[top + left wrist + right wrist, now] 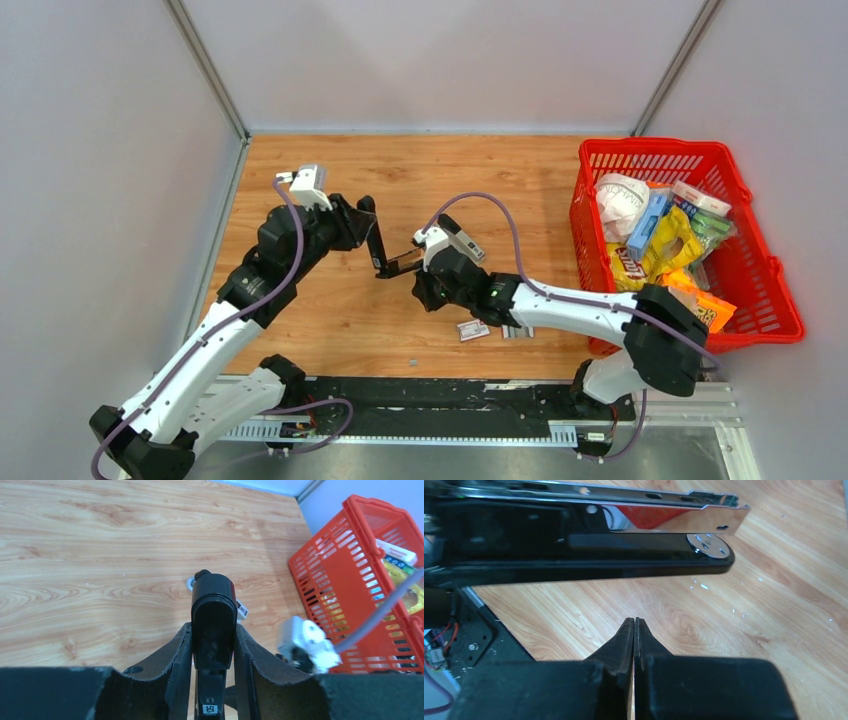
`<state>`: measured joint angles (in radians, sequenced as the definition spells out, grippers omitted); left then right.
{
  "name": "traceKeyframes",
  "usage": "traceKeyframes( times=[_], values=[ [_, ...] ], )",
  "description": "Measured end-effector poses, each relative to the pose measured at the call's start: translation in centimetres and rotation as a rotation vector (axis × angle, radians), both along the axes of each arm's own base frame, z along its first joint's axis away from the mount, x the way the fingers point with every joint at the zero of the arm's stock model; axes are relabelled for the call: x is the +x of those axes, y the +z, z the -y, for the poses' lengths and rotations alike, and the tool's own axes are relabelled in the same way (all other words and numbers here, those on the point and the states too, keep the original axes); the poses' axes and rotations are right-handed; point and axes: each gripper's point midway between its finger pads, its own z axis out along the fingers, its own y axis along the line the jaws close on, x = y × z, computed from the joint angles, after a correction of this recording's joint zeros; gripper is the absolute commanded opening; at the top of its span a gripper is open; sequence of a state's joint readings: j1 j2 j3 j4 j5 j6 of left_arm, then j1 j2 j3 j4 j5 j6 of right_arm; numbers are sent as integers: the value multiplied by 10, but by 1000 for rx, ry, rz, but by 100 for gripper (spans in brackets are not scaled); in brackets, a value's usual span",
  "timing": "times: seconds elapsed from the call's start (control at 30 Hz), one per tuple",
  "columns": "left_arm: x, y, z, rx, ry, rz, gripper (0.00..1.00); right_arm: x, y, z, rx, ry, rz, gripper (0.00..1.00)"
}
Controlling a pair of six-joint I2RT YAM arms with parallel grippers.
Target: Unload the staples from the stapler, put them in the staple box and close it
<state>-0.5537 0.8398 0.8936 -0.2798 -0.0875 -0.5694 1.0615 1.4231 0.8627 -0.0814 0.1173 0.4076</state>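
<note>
The black stapler [381,246] hangs open above the wood table. My left gripper [362,222] is shut on its black top cover [214,607]; in the left wrist view that gripper [214,628] has the cover wedged between both fingers. In the right wrist view the stapler's shiny metal magazine [659,512] and black base with round anvil [707,545] stretch across the top. My right gripper [634,622] is shut and empty just below the base, right of the stapler in the top view [422,282]. Tiny silvery staple bits [700,586] lie on the table. A short grey staple strip [517,331] lies near the right arm.
A small red-and-white box [472,330] lies on the table by the right arm. A red basket [762,285] full of packets stands at the right. A black rail [430,392] runs along the near edge.
</note>
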Motion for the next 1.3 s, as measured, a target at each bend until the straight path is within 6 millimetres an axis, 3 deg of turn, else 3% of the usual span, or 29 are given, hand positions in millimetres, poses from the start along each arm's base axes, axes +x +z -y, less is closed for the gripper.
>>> traceKeyframes(
  times=[0.2,0.43,0.87,1.0,1.3],
  values=[
    [-5,6,7,-37,-36,-10,0,8,-29,-2,-38,-40,-45,0],
    [-17,8,5,-48,-62,-20,0,31,-17,2,20,-107,-27,0],
    [-29,12,15,-82,-138,-33,0,52,8,15,52,-158,27,0],
    [-32,8,22,-86,-177,-54,0,58,24,9,70,-144,60,0],
    [-34,5,33,-99,-233,-64,0,56,86,-2,164,-67,149,0]
  ],
)
